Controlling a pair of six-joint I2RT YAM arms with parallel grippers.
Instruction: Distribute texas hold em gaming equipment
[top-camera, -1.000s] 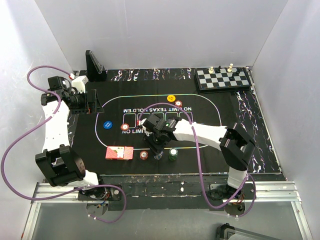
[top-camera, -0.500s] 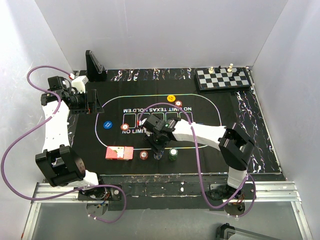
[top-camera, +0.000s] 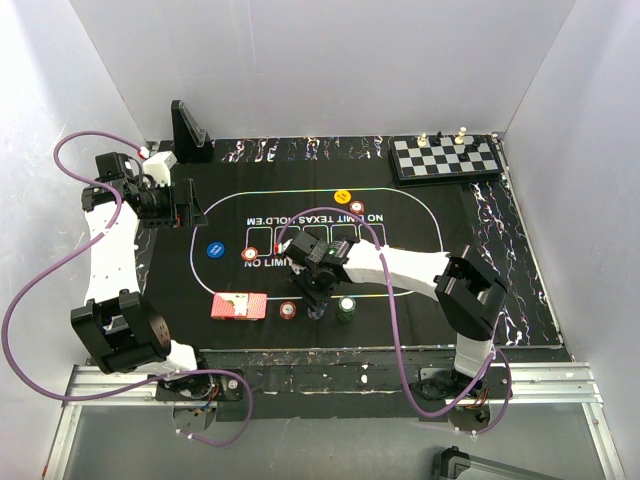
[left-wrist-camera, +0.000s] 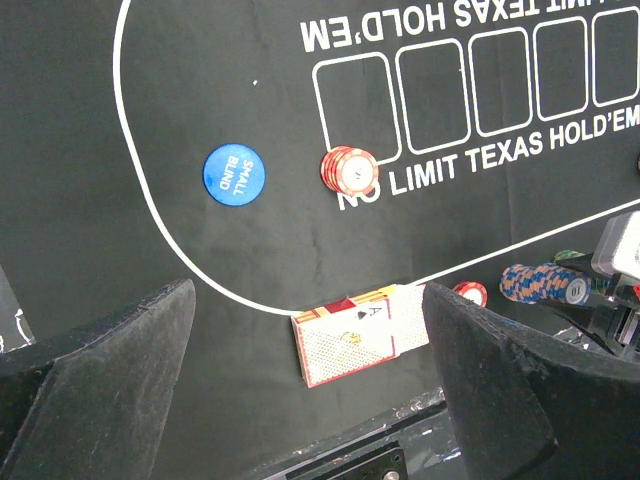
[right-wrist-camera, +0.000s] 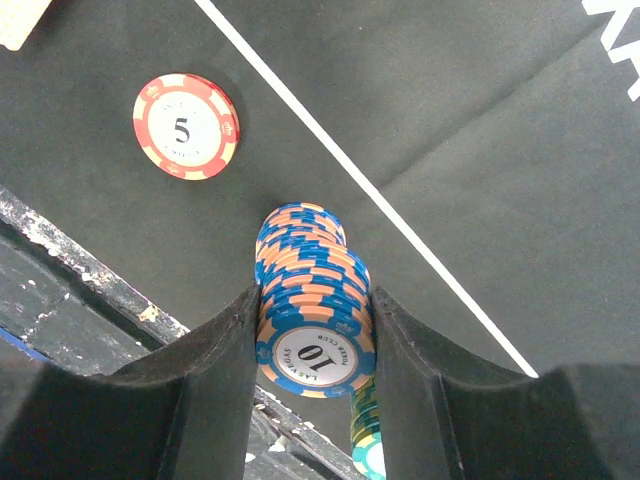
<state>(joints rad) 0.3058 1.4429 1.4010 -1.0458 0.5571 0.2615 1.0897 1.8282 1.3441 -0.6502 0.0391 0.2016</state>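
Note:
A tall stack of blue-and-orange poker chips (right-wrist-camera: 312, 300) stands on the black mat near its front edge. My right gripper (right-wrist-camera: 312, 318) is shut on it, one finger on each side; in the top view the right gripper (top-camera: 317, 300) is over the stack. A green chip stack (top-camera: 346, 308) stands just right of it, and a single red chip (right-wrist-camera: 185, 126) lies to the left. The red-backed card deck (left-wrist-camera: 345, 335) lies further left, an ace showing. My left gripper (left-wrist-camera: 308, 300) hangs open high above the mat's left side, holding nothing.
A blue "small blind" disc (left-wrist-camera: 233, 174) and a red chip stack (left-wrist-camera: 348, 170) lie left of centre. A yellow disc (top-camera: 342, 196) and a red chip (top-camera: 357, 207) lie at the far side. A chessboard (top-camera: 445, 157) sits back right, a black stand (top-camera: 188, 127) back left.
The right wrist has shifted very slightly over the blue stack, its fingers staying on it. The left arm has not moved.

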